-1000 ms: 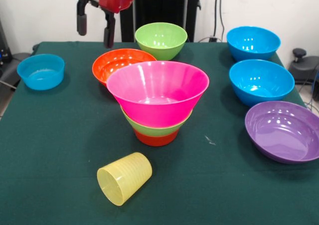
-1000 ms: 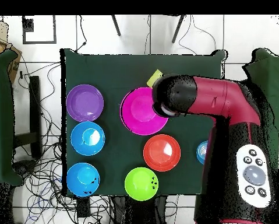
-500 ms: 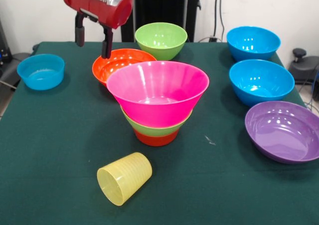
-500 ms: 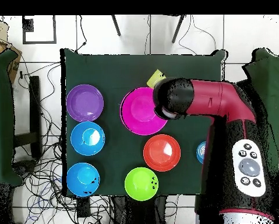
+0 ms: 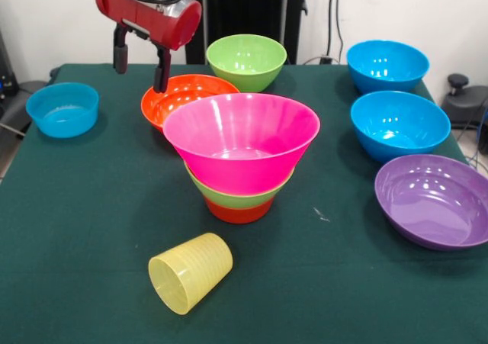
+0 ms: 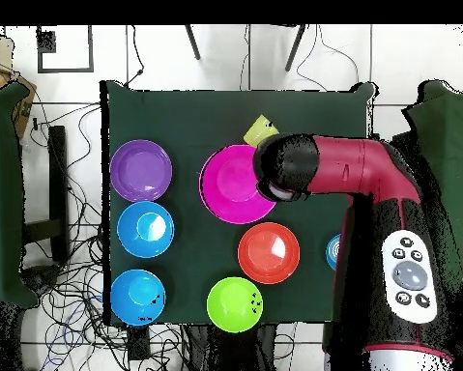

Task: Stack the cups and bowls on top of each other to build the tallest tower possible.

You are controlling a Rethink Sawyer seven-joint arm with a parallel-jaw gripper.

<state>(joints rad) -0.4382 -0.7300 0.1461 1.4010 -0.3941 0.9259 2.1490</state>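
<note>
The tower stands mid-table: a small orange bowl [image 5: 238, 210] as base, a lime green bowl [image 5: 229, 191] on it, and a big pink bowl [image 5: 240, 142] on top; it also shows in the overhead view [image 6: 233, 184]. The pale-yellow cup [image 5: 191, 272] lies on its side in front of the tower, mouth toward the camera, and shows in the overhead view [image 6: 260, 127]. My gripper [image 5: 141, 63] is open and empty. It hangs above the left rim of the pink bowl; a loose orange bowl [image 5: 183, 96] stands behind the tower.
A lime green bowl [image 5: 246, 60] stands at the back. Two blue bowls [image 5: 386, 64] [image 5: 399, 123] and a purple bowl [image 5: 435, 199] line the right side. A small blue bowl [image 5: 63, 109] sits at the far left. The arm [image 6: 370, 184] covers part of the table from above.
My gripper has come down a little and shifted slightly left over the pink bowl's rim, still open. The bowls and the cup have not moved.
</note>
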